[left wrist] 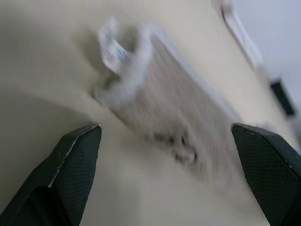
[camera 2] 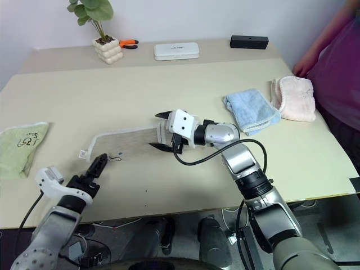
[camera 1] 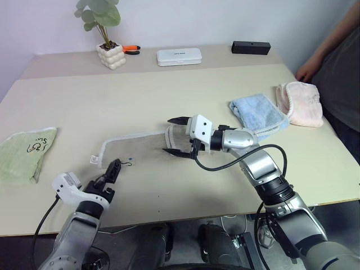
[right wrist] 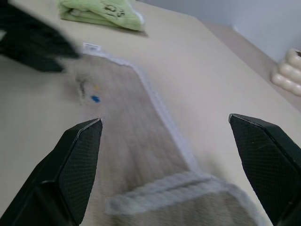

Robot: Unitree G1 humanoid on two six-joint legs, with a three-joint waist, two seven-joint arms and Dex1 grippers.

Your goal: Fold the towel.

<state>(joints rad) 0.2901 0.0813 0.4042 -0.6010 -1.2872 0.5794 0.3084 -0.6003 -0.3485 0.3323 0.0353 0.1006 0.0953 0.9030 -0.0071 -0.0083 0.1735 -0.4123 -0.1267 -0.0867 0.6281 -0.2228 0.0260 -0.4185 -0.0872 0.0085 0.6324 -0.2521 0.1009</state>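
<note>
The towel (camera 1: 138, 147) lies on the table as a long beige strip with whitish edging, its right end folded back on itself. A small dark mark and a white tag sit near its left end. My right gripper (camera 1: 171, 135) hovers over the folded right end, open, with nothing between its fingers; in the right wrist view the towel (right wrist: 131, 132) lies below the spread fingers. My left gripper (camera 1: 111, 170) is just in front of the towel's left end, open and empty. In the left wrist view the towel (left wrist: 174, 108) lies ahead of that gripper (left wrist: 165, 127).
A green towel (camera 1: 25, 153) lies at the left edge. A light blue towel (camera 1: 256, 112) and a pink one (camera 1: 304, 102) lie at the right, beside a person (camera 1: 337, 67). At the back stand a potted plant (camera 1: 111, 55), orange pliers (camera 1: 130, 49), a white case (camera 1: 179, 56) and a black box (camera 1: 251, 47).
</note>
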